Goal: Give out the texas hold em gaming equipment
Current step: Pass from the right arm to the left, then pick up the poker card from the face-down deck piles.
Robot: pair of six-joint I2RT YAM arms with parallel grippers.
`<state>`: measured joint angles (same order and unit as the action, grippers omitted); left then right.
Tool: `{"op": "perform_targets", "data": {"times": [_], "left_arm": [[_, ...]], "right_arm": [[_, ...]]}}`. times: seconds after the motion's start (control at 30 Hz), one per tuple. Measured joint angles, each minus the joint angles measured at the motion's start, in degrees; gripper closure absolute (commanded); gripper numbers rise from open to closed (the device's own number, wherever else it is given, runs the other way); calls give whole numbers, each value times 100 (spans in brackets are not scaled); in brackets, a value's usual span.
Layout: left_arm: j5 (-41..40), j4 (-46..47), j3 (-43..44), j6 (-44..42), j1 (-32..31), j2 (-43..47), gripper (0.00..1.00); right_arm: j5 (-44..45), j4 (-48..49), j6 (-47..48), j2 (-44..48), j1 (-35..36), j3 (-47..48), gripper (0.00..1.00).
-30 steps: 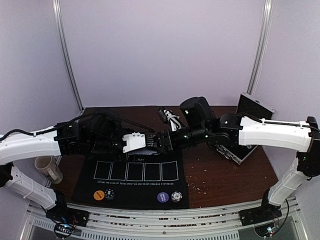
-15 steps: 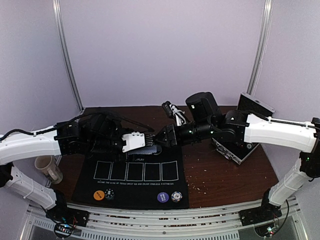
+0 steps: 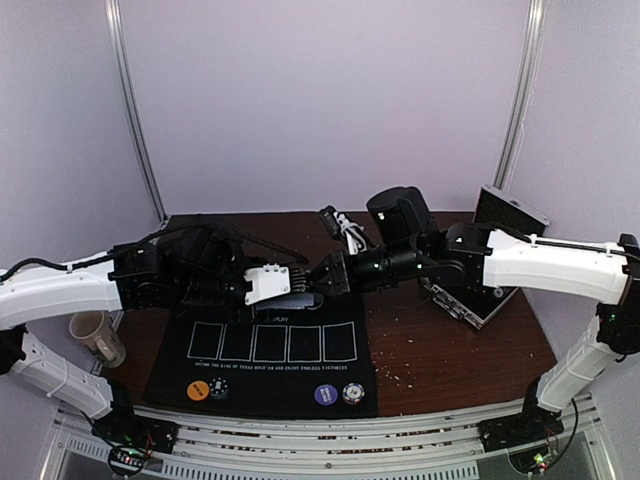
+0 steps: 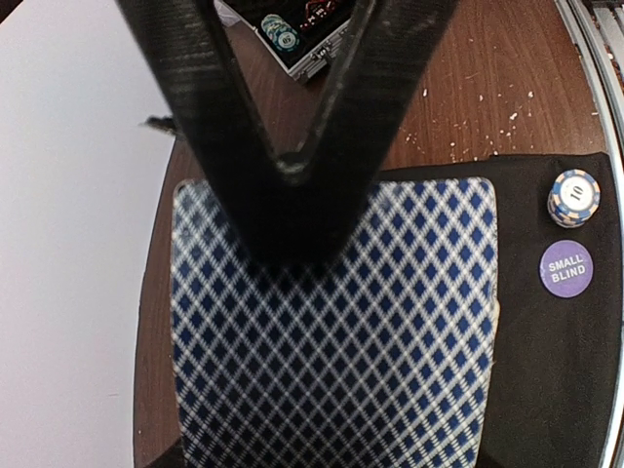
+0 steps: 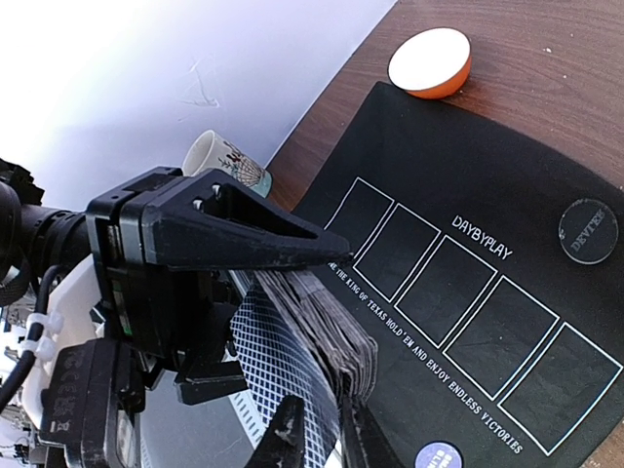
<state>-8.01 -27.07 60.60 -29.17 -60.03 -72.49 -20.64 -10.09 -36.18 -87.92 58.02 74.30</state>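
Near edge: two chips sit at each near corner of the black mat (image 3: 270,372). An orange chip (image 3: 197,390) and a black-and-white chip (image 3: 219,385) are on the left, a purple small-blind button (image 3: 324,394) and a striped chip (image 3: 351,393) on the right.
Card boxes: five outlined slots, none holding a card yet.
Step in hand: dealing, I'd judge. The left gripper (image 3: 300,287) is clamped on the deck of cards (image 4: 331,341), held above the mat's far edge.
Right gripper (image 5: 320,434): its fingers straddle the top card's edge, barely apart (bitten or not, I cannot tell).
Next move: pinch one card only, slide it clear of the pack and carry it to a slot.
Surface: dark wood table (image 3: 450,350), crumb-speckled, with an open metal case (image 3: 468,305) far right.
Room: plain lilac walls (image 3: 320,100).
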Motion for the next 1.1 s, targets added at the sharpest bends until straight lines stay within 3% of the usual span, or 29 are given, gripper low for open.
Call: {"op": "perform_targets", "data": {"times": [0.13, 0.77, 1.1], "left_arm": [[13, -2, 0, 13, 0, 0, 40], [76, -9, 0, 103, 170, 0, 41], [76, -52, -7, 236, 254, 0, 41]], "right_arm": [[-13, -2, 4, -2, 0, 0, 100], [-59, -195, -31, 636, -142, -101, 100], [-39, -673, -149, 1727, -907, -450, 100]]}}
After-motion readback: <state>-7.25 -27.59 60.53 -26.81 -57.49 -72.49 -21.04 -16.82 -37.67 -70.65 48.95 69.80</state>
